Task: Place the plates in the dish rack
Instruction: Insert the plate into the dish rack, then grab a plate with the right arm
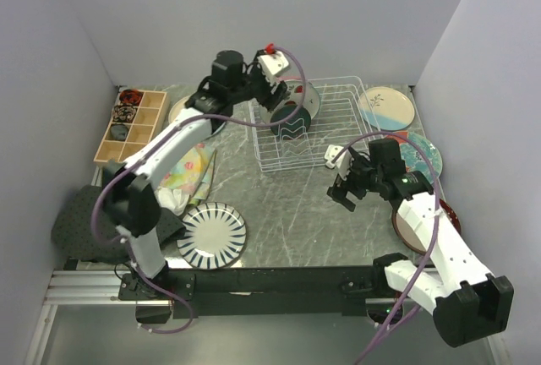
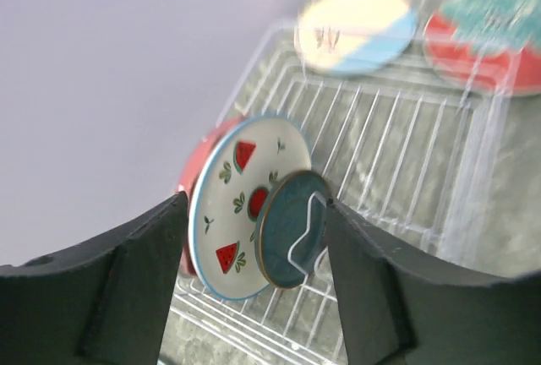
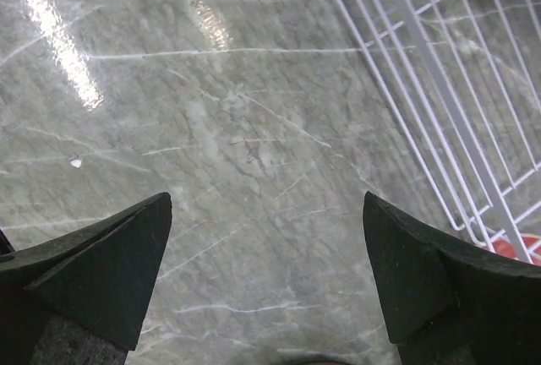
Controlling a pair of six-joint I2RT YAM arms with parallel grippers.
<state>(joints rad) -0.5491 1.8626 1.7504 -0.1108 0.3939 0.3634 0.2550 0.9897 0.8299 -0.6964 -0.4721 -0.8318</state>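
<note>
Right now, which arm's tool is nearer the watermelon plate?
Left. The left tool hovers at the watermelon plate in the dish rack; the right tool hangs over table outside it.

A white wire dish rack [image 2: 406, 137] is seen just beyond the left pincer [image 2: 255, 209]. Three plates are stood on edge in it: a watermelon-print plate [image 2: 232, 179], a smaller dark teal plate [image 2: 283, 234] in front, and a red plate [image 2: 199, 171] behind. A navy-white striped plate [image 1: 211, 234] is laid flat on the desk [image 1: 296, 213], well left of the right pincer [image 1: 345, 194].

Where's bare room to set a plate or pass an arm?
Bare table in front of the rack, between the striped plate and the right gripper. Rack's right half is free. Crowded: rack's left end and the plates along the right edge.
</note>
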